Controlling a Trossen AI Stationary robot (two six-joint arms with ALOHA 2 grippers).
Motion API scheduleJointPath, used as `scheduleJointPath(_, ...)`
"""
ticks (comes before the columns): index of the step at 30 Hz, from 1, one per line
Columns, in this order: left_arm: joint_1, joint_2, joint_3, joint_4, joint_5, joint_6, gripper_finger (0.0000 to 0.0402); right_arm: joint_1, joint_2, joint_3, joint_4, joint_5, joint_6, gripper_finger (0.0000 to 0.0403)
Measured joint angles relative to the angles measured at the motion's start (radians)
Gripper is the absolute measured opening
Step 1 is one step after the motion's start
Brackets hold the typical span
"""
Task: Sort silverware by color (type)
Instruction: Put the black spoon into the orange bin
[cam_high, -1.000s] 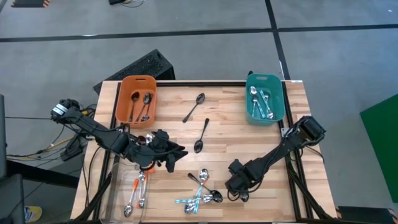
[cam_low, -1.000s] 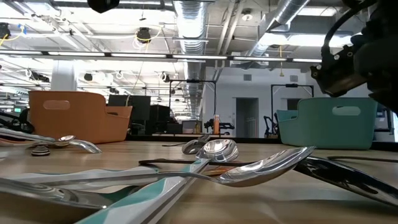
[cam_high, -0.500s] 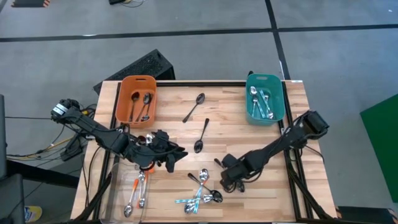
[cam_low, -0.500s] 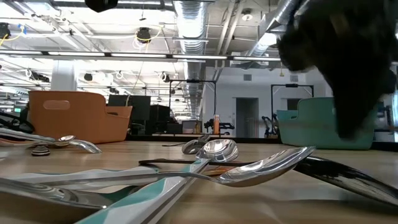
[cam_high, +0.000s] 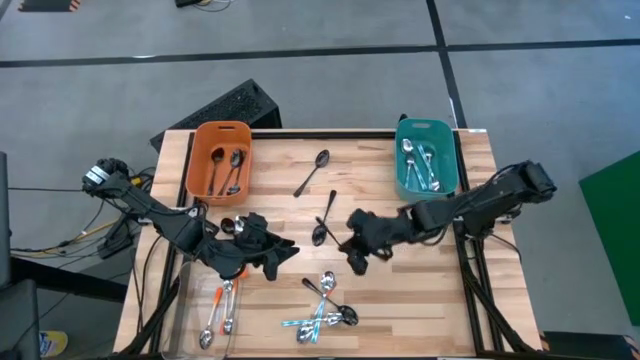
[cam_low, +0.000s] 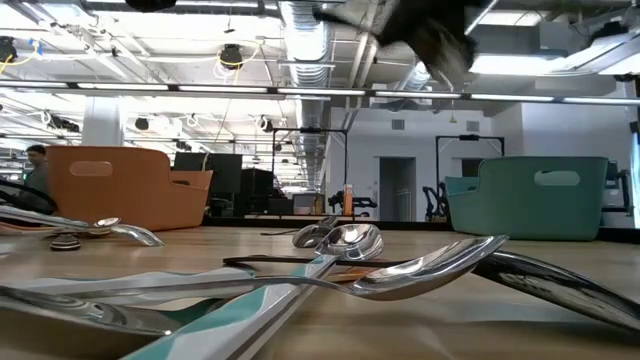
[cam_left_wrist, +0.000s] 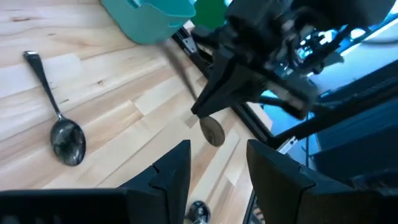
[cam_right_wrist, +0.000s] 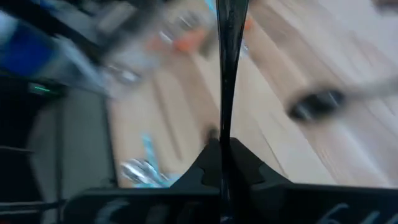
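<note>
My right gripper (cam_high: 349, 241) hangs above the table's middle, shut on a dark spoon (cam_right_wrist: 224, 68); the left wrist view shows that spoon's bowl (cam_left_wrist: 213, 132) below the fingers. My left gripper (cam_high: 283, 252) is open and empty, high over the near left part of the table. Two dark spoons (cam_high: 312, 172) (cam_high: 324, 215) lie flat on the wood. Several spoons with light-blue handles (cam_high: 322, 308) lie in a heap near the front edge. Orange-handled spoons (cam_high: 222, 310) lie at the near left. My right gripper pinches the dark spoon between its two fingers (cam_right_wrist: 208, 163). The handle (cam_right_wrist: 224, 93) sticks out ahead, along the fingers. The spoon is lifted clear of the table. The fingers are on its handle, near the bowl.
An orange bin (cam_high: 203, 172) with several spoons stands at the far left, a teal bin (cam_high: 447, 170) with several spoons at the far right. A clear tray (cam_high: 190, 300) lies at the near left corner. Bare wood lies between the bins.
My right gripper has risen from the near right part of the table and gone toward the far edge and the left, up to the table's middle. In the low view it has climbed to the picture's top edge.
</note>
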Motion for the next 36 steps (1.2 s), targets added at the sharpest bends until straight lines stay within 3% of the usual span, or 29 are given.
scheduleJointPath(5,0.004,0.0,0.0,0.096,-0.003,0.136,0.0143,-0.041,-0.018,0.0,0.175,-0.101,-0.092,0.0016)
scheduleJointPath(10,0.004,0.0,0.0,0.215,-0.034,0.317,0.0146,-0.064,-0.018,0.0,0.243,-0.158,-0.101,0.0016)
scheduleJointPath(13,0.004,0.0,0.0,0.247,-0.123,0.334,0.0154,-0.073,-0.018,0.0,0.249,-0.191,-0.14,0.0016)
scheduleJointPath(18,0.016,0.002,0.0,0.247,-0.133,0.329,0.0177,-0.078,-0.018,0.0,0.316,-0.234,-0.206,0.0015)
scheduleJointPath(24,0.045,0.006,0.0,0.261,-0.063,0.361,0.0204,-0.084,-0.018,0.0,0.45,-0.333,-0.255,0.0015)
scheduleJointPath(31,0.097,0.005,0.0,0.452,0.091,0.624,0.0204,-0.123,-0.018,0.0,0.545,-0.482,-0.267,0.0015)
scheduleJointPath(36,0.153,0.005,0.0,0.528,0.187,0.715,0.0192,-0.174,-0.017,0.0,0.571,-0.553,-0.267,0.0015)
